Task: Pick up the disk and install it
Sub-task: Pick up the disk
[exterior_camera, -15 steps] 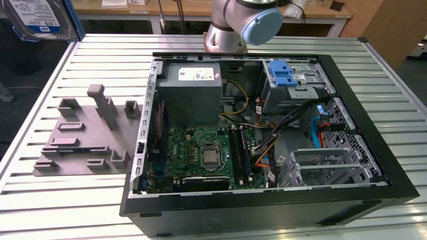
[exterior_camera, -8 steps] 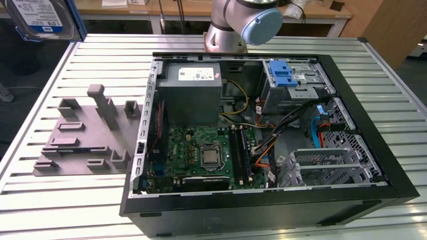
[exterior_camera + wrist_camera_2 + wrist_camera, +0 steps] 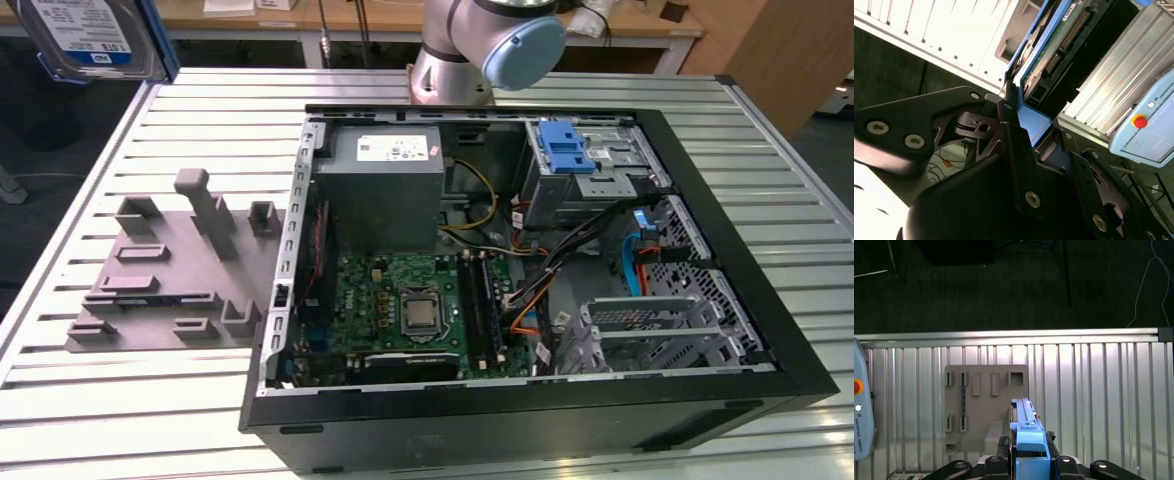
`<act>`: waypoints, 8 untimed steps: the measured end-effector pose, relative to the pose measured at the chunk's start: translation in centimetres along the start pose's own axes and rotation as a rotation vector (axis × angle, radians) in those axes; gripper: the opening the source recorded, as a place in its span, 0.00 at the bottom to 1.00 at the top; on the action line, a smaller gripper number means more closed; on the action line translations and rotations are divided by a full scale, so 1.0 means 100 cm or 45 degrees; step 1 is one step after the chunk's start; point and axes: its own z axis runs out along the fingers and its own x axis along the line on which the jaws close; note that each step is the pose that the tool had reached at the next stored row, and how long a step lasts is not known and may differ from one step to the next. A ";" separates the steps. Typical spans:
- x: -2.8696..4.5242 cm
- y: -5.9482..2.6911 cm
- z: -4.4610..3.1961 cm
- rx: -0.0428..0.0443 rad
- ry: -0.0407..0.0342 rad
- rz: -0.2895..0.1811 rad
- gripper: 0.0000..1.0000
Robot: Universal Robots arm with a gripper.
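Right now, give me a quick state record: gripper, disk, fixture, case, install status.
gripper: shut on the disk, clamping its blue carrier frame
disk: held edge-on in the first wrist view; lifted clear of the table, at the top of the exterior view's left
grey fixture: on the slatted table, at the exterior view's left of the case; no disk on it
computer case: open, on the table
install status: disk not yet in the case
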 end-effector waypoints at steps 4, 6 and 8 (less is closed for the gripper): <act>-0.0001 -0.0024 0.0000 0.000 0.0000 0.000 0.36; -0.0001 -0.0036 0.0000 0.000 0.0000 0.000 0.36; -0.0002 -0.0047 -0.0001 0.000 0.0000 0.000 0.36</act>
